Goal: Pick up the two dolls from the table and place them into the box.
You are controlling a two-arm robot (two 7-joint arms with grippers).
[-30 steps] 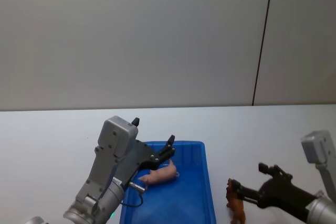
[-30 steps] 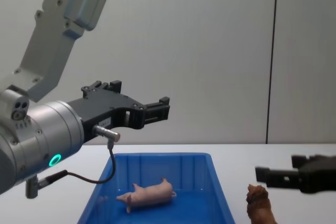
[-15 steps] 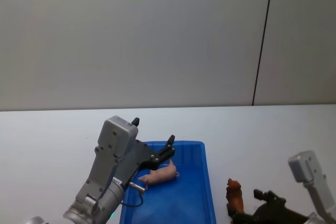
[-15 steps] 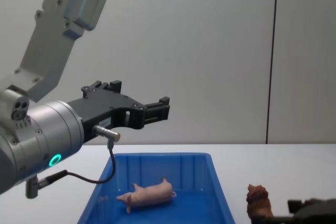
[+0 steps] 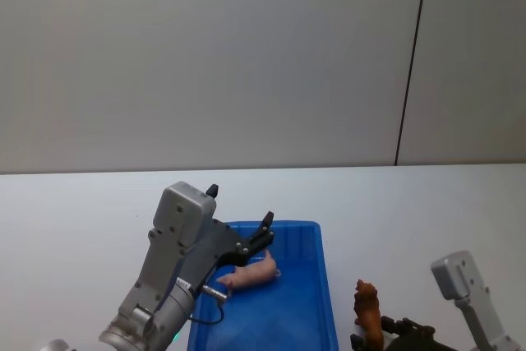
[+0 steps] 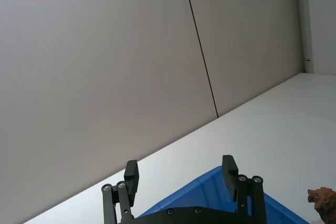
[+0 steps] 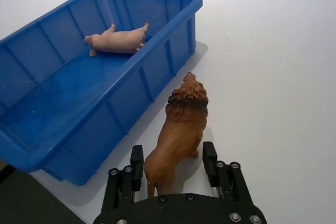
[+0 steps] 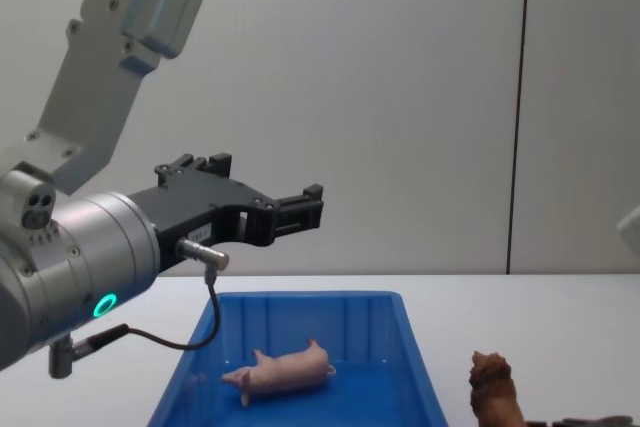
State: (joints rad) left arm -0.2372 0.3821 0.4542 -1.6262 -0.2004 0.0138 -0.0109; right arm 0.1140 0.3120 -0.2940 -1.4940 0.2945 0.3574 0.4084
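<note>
A plain grey wall (image 5: pixel 205 55) stands behind, evenly lit, split by a thin dark vertical seam (image 5: pixel 411 63) toward the right.

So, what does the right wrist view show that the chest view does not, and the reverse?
Right wrist view: the right gripper, its fingers open on either side of the brown doll's hindquarters; whether they touch it is unclear. Chest view: the left gripper, held high above the box. Both: the pink pig lying on its side inside the box, and the brown doll standing on the table beside the box's right wall.
</note>
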